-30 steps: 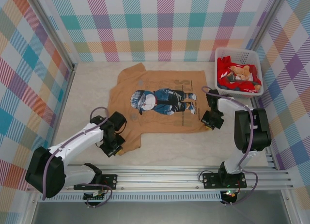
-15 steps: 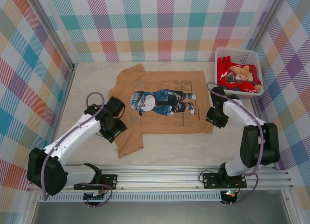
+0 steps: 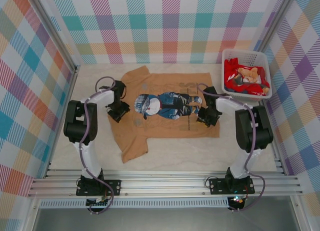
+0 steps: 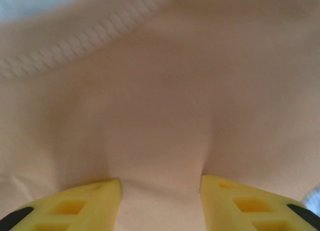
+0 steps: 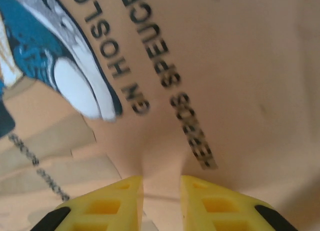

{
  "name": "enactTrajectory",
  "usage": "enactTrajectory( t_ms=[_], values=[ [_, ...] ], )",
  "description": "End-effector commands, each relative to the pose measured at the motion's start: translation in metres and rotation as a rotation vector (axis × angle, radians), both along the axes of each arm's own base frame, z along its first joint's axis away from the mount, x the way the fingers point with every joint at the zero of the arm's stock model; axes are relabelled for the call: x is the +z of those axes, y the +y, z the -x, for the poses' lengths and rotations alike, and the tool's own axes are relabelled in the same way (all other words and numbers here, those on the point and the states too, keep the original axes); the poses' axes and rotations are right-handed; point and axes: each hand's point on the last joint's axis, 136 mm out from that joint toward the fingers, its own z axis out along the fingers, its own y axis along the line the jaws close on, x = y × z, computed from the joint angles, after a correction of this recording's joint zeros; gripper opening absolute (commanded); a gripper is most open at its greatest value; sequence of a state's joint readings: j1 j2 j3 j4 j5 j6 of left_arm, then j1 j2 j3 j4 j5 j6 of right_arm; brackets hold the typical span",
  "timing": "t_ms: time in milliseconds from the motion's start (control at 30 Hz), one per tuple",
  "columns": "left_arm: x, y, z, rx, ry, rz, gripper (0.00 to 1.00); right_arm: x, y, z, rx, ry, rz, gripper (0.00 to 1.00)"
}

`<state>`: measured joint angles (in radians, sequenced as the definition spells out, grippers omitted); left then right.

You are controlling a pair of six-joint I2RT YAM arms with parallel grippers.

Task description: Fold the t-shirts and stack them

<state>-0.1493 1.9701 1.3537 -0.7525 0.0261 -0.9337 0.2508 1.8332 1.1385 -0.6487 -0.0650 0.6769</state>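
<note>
A tan-brown t-shirt [image 3: 165,128] lies flat in the middle of the table, its blue-and-white cartoon figure [image 3: 167,104] facing up. My left gripper [image 3: 119,111] presses on the shirt's left side; in the left wrist view its yellow fingers [image 4: 82,203] stand apart with plain tan cloth [image 4: 160,116] rising between them. My right gripper [image 3: 206,116] is down on the shirt's right part by the printed lettering [image 5: 192,126]. Its fingers [image 5: 215,201] stand a narrow gap apart around a small ridge of cloth. More t-shirts, red [image 3: 231,71] with a tan [image 3: 248,74] bear showing, sit in the basket.
The white lattice basket [image 3: 245,54] stands at the back right corner. Plaid walls close in the table on three sides. A metal rail [image 3: 165,183] runs along the near edge. Bare table [image 3: 90,91] lies to the left of the shirt and in front of it.
Both grippers have let go of the shirt's near corners, moved farther back onto it, and gone from shut to open. The shirt's lower left sleeve now lies free.
</note>
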Motion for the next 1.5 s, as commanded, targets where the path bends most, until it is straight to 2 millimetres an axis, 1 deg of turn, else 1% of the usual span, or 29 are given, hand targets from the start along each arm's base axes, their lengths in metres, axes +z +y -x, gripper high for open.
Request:
enactTrajectory(
  t_ms=[0, 67, 133, 233, 267, 333, 400, 467, 533, 633, 667, 700, 733, 767, 800, 833, 900, 967, 1000, 1067, 1100, 1133, 1167, 1200, 1233, 1300, 1367, 1433, 1467],
  values=[
    [-0.012, 0.028, -0.006, 0.009, 0.019, -0.027, 0.48, -0.01, 0.019, -0.012, 0.026, 0.049, -0.052, 0.27],
    [-0.022, 0.042, -0.005, 0.017, 0.044, -0.024, 0.48, -0.018, 0.034, -0.019, 0.035, 0.086, -0.091, 0.29],
    [-0.027, 0.061, -0.008, 0.043, 0.055, -0.029, 0.48, -0.023, 0.054, -0.031, 0.071, 0.113, -0.107, 0.31],
    [-0.026, 0.089, -0.019, 0.088, 0.037, -0.02, 0.49, -0.023, 0.084, -0.049, 0.122, 0.117, -0.132, 0.33],
    [-0.022, 0.095, -0.026, 0.088, 0.024, -0.024, 0.49, -0.024, 0.088, -0.051, 0.122, 0.131, -0.128, 0.33],
    [-0.012, 0.096, -0.037, 0.066, 0.004, -0.019, 0.5, -0.021, 0.086, -0.054, 0.102, 0.14, -0.1, 0.33],
    [-0.006, 0.086, -0.044, 0.033, -0.017, 0.013, 0.51, -0.018, 0.074, -0.049, 0.085, 0.134, -0.05, 0.34],
    [-0.005, 0.069, -0.041, -0.003, -0.012, 0.042, 0.51, -0.018, 0.054, -0.036, 0.063, 0.152, 0.016, 0.34],
    [-0.011, 0.047, -0.025, -0.047, 0.018, 0.06, 0.51, -0.021, 0.032, -0.011, 0.033, 0.19, 0.067, 0.34],
    [-0.023, 0.013, 0.01, -0.095, 0.065, 0.081, 0.5, -0.026, 0.003, 0.027, -0.008, 0.236, 0.107, 0.34],
    [-0.027, 0.004, 0.021, -0.103, 0.066, 0.091, 0.5, -0.026, 0.001, 0.034, 0.0, 0.221, 0.081, 0.36],
    [-0.028, -0.004, 0.03, -0.108, 0.067, 0.097, 0.5, -0.023, -0.003, 0.041, -0.013, 0.216, 0.094, 0.36],
    [-0.027, -0.012, 0.036, -0.119, 0.061, 0.105, 0.49, -0.018, -0.01, 0.048, -0.026, 0.211, 0.125, 0.36],
    [-0.022, -0.019, 0.04, -0.137, 0.052, 0.106, 0.49, -0.015, -0.013, 0.048, -0.016, 0.195, 0.13, 0.36],
    [-0.015, -0.023, 0.04, -0.151, 0.038, 0.104, 0.49, -0.012, -0.015, 0.049, -0.011, 0.187, 0.143, 0.36],
    [-0.003, -0.025, 0.036, -0.154, 0.012, 0.1, 0.49, -0.008, -0.018, 0.049, -0.012, 0.186, 0.16, 0.36],
    [0.024, -0.023, 0.021, -0.147, -0.059, 0.085, 0.5, 0.004, -0.025, 0.046, -0.016, 0.159, 0.197, 0.36],
    [0.058, -0.02, -0.012, -0.15, -0.153, 0.054, 0.51, 0.021, -0.024, 0.031, -0.024, 0.066, 0.194, 0.39],
    [0.067, -0.02, -0.029, -0.148, -0.185, 0.054, 0.51, 0.027, -0.021, 0.022, -0.024, 0.022, 0.177, 0.4],
    [0.082, -0.029, -0.075, -0.149, -0.263, 0.073, 0.5, 0.042, -0.008, -0.001, -0.002, -0.078, 0.133, 0.4],
    [0.083, -0.033, -0.096, -0.151, -0.29, 0.079, 0.48, 0.046, 0.0, -0.011, 0.012, -0.11, 0.113, 0.4],
    [0.087, -0.038, -0.121, -0.152, -0.336, 0.084, 0.45, 0.05, 0.009, -0.022, 0.029, -0.135, 0.083, 0.39],
    [0.085, -0.041, -0.142, -0.151, -0.365, 0.086, 0.44, 0.052, 0.019, -0.031, 0.044, -0.151, 0.053, 0.39],
    [0.089, -0.046, -0.169, -0.153, -0.419, 0.088, 0.4, 0.054, 0.028, -0.042, 0.06, -0.166, 0.019, 0.38],
    [0.089, -0.05, -0.191, -0.164, -0.457, 0.086, 0.38, 0.053, 0.04, -0.052, 0.077, -0.172, -0.023, 0.38],
    [0.086, -0.054, -0.225, -0.184, -0.514, 0.064, 0.34, 0.054, 0.061, -0.071, 0.108, -0.193, -0.107, 0.37],
    [0.075, -0.062, -0.25, -0.192, -0.556, 0.084, 0.28, 0.052, 0.077, -0.084, 0.131, -0.176, -0.171, 0.36],
    [0.063, -0.067, -0.263, -0.19, -0.565, 0.107, 0.26, 0.047, 0.089, -0.09, 0.139, -0.147, -0.222, 0.35],
    [0.055, -0.069, -0.264, -0.186, -0.554, 0.112, 0.26, 0.046, 0.094, -0.093, 0.141, -0.138, -0.239, 0.34]
  ],
)
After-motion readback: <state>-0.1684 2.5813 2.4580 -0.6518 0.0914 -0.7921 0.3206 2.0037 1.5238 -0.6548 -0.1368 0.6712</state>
